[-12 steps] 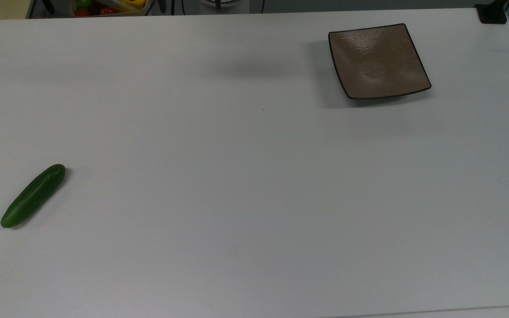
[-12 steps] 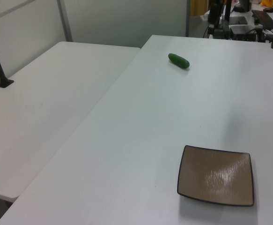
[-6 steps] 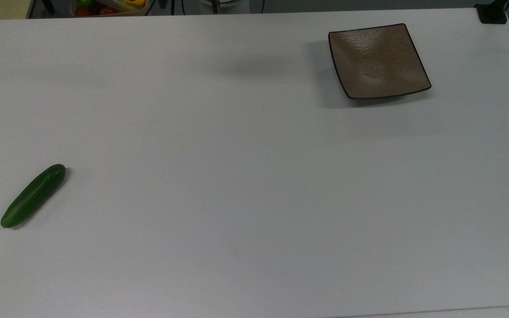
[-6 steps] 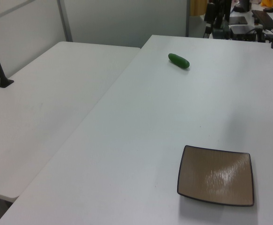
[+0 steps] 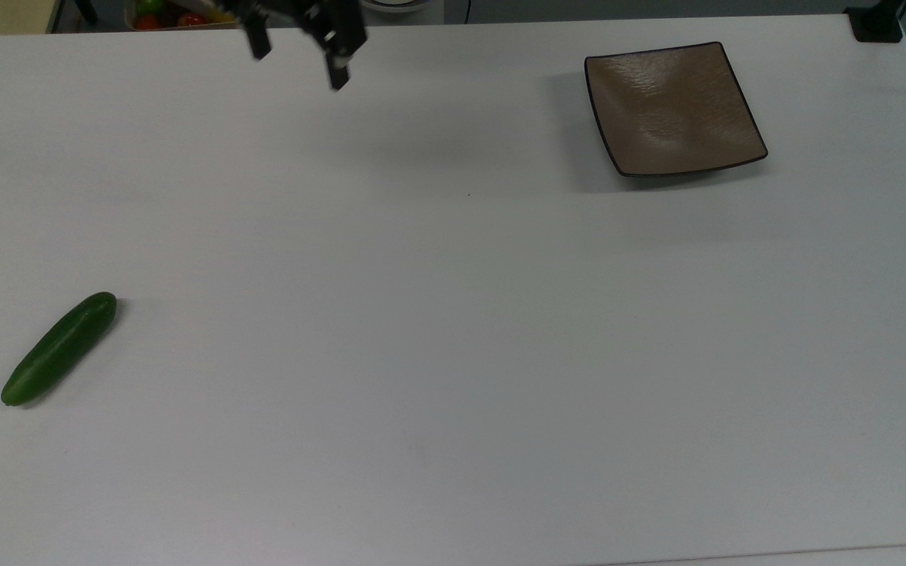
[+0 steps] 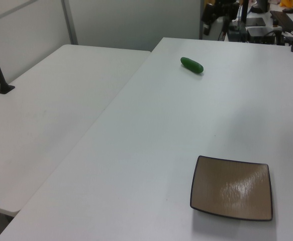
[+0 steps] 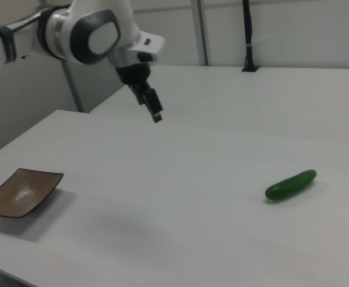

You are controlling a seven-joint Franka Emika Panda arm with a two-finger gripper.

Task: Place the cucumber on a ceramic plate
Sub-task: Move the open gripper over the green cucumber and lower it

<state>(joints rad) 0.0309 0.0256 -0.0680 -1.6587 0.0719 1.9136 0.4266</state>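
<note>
I see the short, smooth dark-green cucumber (image 5: 59, 349) lying flat on the white table (image 5: 453, 330), well apart from my black two-finger gripper (image 5: 300, 55). The gripper has just entered above the table's far edge, fingers spread and empty, so approach begins. The square glossy brown ceramic plate (image 5: 673, 108) sits bare on its opposite side.
</note>
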